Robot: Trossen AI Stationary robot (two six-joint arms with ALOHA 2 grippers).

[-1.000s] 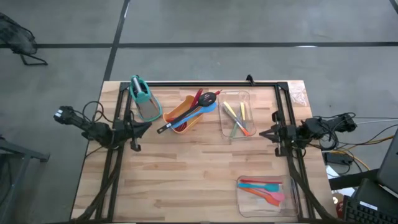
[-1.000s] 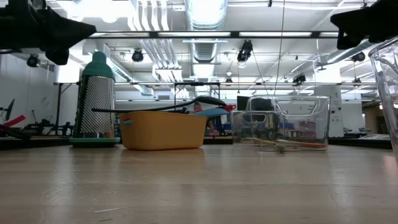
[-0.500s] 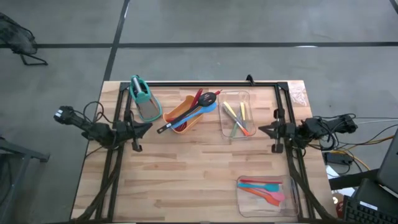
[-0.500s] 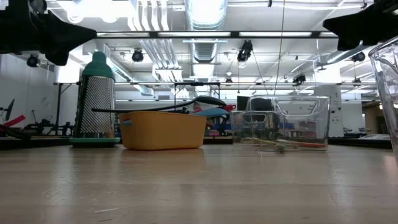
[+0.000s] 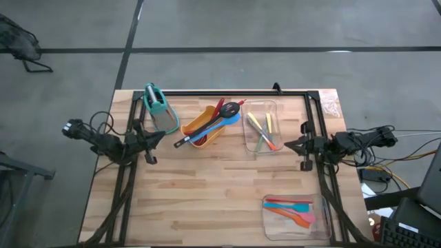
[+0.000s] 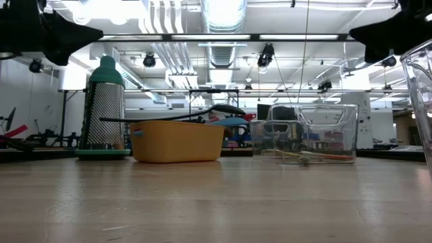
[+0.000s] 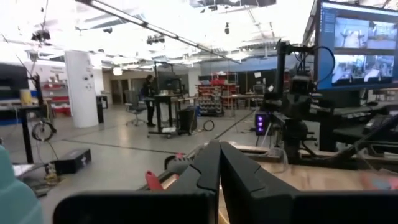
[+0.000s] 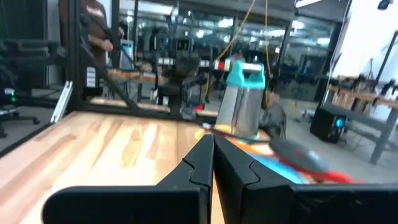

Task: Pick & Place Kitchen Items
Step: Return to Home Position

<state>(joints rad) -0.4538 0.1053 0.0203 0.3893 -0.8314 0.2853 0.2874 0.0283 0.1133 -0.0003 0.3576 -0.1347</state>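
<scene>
Both arms are hovering at the sides of the table (image 5: 207, 186), empty and pinched closed.
The left gripper (image 5: 163, 136) is hanging near the grater (image 5: 158, 109) and the right gripper (image 5: 286, 145) beside the rear clear tray (image 5: 249, 145), each with its fingers pressing together. A black slotted spoon (image 5: 207, 129), a sky blue spoon (image 5: 231, 120) and what is probably a red spatula (image 5: 219, 107) are lying in the orange tub (image 5: 187, 127). Yellow, green and orange pieces (image 5: 262, 132) are sitting in the rear tray, and teal, red and pink spatulas (image 5: 293, 207) are sitting in the front tray (image 5: 275, 224).

black spoon (image 5: 207, 128): slanted over tub (image 5: 186, 129) rim, handle end near left gripper (image 5: 160, 136) | blue spoon (image 5: 232, 120), red utensil (image 5: 219, 107): same tub | yellow (image 5: 253, 122), green (image 5: 260, 143) pieces: tray (image 5: 274, 105) just before right gripper (image 5: 289, 145) | teal, red, pink spatulas (image 5: 289, 207): flat, well apart from both
</scene>
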